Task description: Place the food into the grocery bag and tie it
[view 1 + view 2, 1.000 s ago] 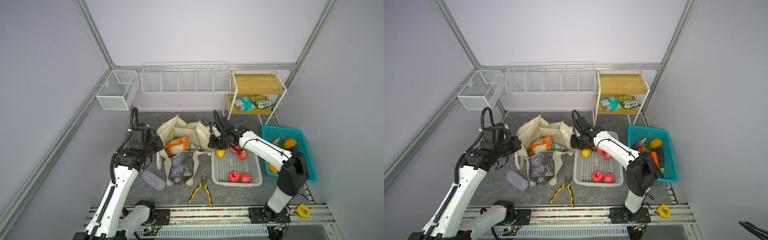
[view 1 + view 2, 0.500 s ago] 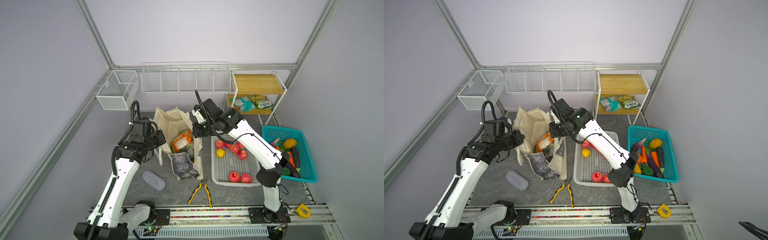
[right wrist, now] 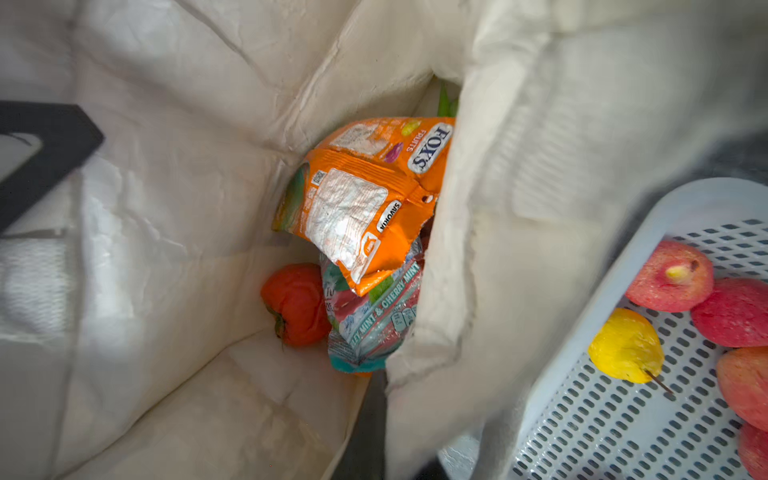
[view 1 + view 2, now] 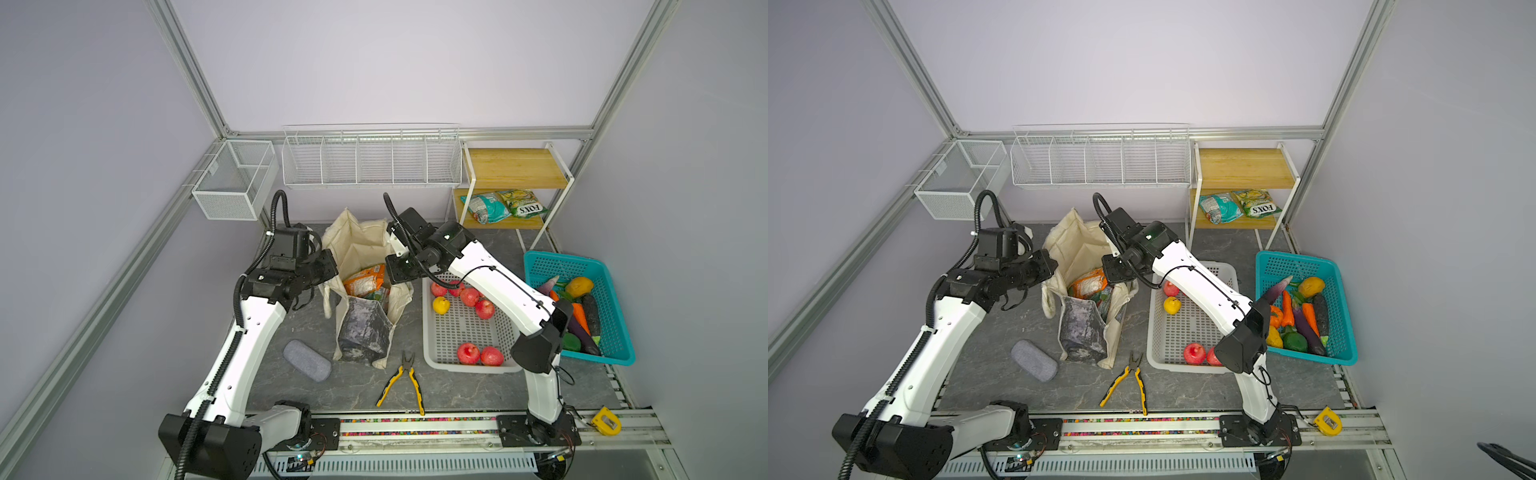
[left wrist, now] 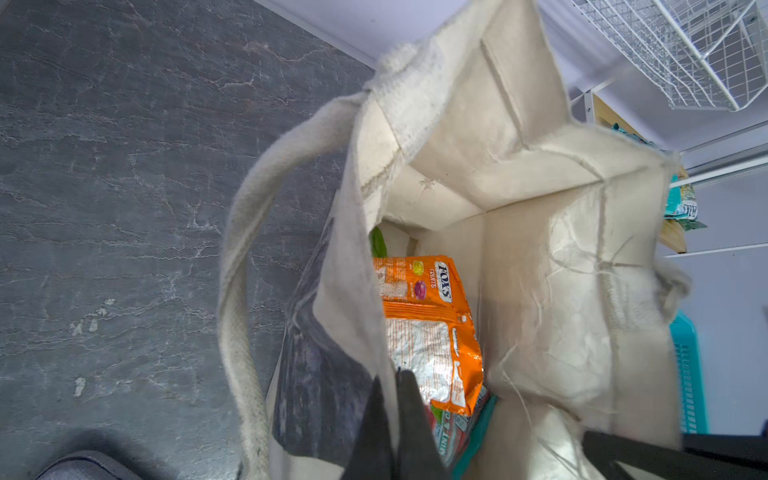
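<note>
Nearest me, yellow-handled pliers [image 4: 401, 382] and a grey case [image 4: 306, 360] lay on the dark stone-patterned table [image 4: 457, 390]. Beyond them the grocery bag [image 4: 365, 332] stood open with an orange FOX'S packet [image 4: 365, 283] inside. My left gripper [image 5: 392, 376] was pinched on its left rim. My right gripper [image 3: 376, 399] was clamped on the right rim, its arm crossing the white basket [image 4: 457, 328] of apples [image 4: 468, 353]. To the right stood a teal basket [image 4: 557, 266], and behind, a wooden shelf [image 4: 515, 168] and pale lilac walls [image 4: 395, 62].
</note>
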Action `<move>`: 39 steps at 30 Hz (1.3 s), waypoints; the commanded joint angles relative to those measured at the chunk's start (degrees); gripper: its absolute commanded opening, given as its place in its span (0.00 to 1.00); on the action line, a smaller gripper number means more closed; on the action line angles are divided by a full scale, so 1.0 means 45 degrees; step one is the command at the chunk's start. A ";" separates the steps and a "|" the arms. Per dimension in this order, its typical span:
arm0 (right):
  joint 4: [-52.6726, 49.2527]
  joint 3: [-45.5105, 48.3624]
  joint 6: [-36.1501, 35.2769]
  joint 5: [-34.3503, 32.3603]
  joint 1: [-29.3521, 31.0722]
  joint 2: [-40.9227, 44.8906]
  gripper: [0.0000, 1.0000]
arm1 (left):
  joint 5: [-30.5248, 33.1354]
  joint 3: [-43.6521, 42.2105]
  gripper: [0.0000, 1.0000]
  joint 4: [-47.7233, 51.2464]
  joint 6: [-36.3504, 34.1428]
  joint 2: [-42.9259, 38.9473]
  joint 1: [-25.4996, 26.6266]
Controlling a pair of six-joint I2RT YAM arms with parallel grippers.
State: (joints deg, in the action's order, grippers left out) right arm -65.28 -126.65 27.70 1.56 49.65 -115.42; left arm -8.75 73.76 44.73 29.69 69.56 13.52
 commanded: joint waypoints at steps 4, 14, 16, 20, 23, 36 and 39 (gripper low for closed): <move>0.1528 0.0361 0.0542 0.1474 0.0650 -0.0079 0.10 | -0.0458 0.0178 0.00 -0.1090 0.0011 -0.0188 0.0043; 0.2194 0.0544 0.0074 0.1456 0.0731 0.0338 0.16 | 0.0184 -0.0292 0.00 -0.0419 0.0045 -0.0467 0.0043; 0.2221 0.0771 0.0094 0.1300 0.0614 0.0560 0.22 | 0.0508 -0.0388 0.00 -0.0133 0.0025 -0.0595 0.0040; 0.2221 0.1165 0.0128 0.1157 0.0327 0.1015 0.27 | 0.1135 -0.0525 0.00 0.0562 -0.0089 -0.0779 0.0023; 0.2637 0.1329 0.0133 0.1193 0.0164 0.1203 0.31 | 0.1451 -0.0627 0.00 0.0873 -0.0160 -0.0918 0.0023; 0.2111 0.0740 0.0253 0.0696 -0.0351 0.1923 0.69 | 0.2053 -0.0609 0.00 0.1635 -0.0095 -0.1049 -0.0209; 0.1981 0.0671 0.0582 0.0437 -0.0716 0.2375 0.76 | 0.2062 -0.0629 0.00 0.1689 -0.0075 -0.1044 -0.0270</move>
State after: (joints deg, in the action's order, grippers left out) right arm -56.05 -121.93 29.45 5.56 48.14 -109.19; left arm -0.19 71.33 49.95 29.47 65.82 12.64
